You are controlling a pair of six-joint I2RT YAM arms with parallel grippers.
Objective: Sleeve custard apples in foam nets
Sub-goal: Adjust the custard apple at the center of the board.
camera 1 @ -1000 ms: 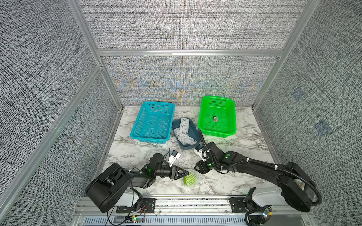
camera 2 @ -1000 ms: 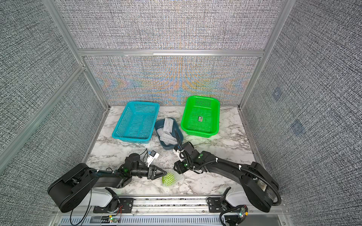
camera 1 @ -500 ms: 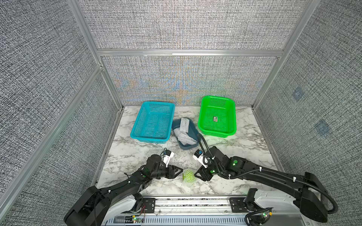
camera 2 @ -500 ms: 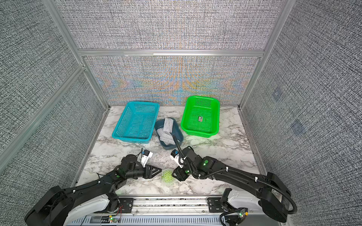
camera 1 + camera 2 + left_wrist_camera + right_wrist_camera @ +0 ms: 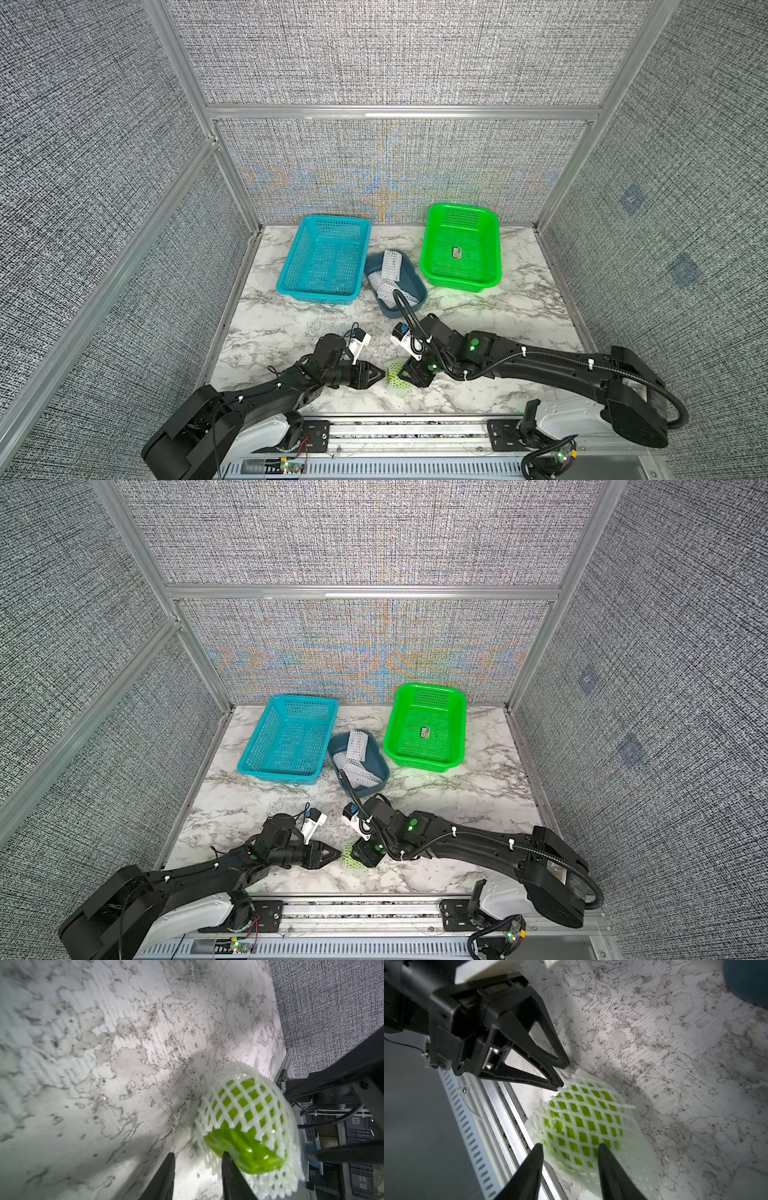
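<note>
One custard apple (image 5: 245,1147), glossy yellow-green, lies near the table's front edge, most of it inside a white foam net (image 5: 249,1095). Both top views show the netted fruit (image 5: 396,374) (image 5: 351,860) between my two grippers. The left gripper (image 5: 382,374) (image 5: 198,1154) is open, with mostly bare table between its fingers. One left fingertip (image 5: 226,1157) touches the fruit's uncovered end. From the opposite side, the right gripper (image 5: 402,376) (image 5: 570,1147) stands open astride the net's (image 5: 641,1157) flattened end. Green fruit (image 5: 581,1122) shows through the mesh.
A turquoise basket (image 5: 291,266) and a green basket (image 5: 494,249) stand at the back. Between them, a dark blue tray (image 5: 411,278) holds spare foam nets (image 5: 390,266). The aluminium front rail (image 5: 395,428) runs just in front of the fruit.
The right gripper has come down and in to the netted fruit from the right. Both grippers' jaws have narrowed. The fruit has hardly shifted.
</note>
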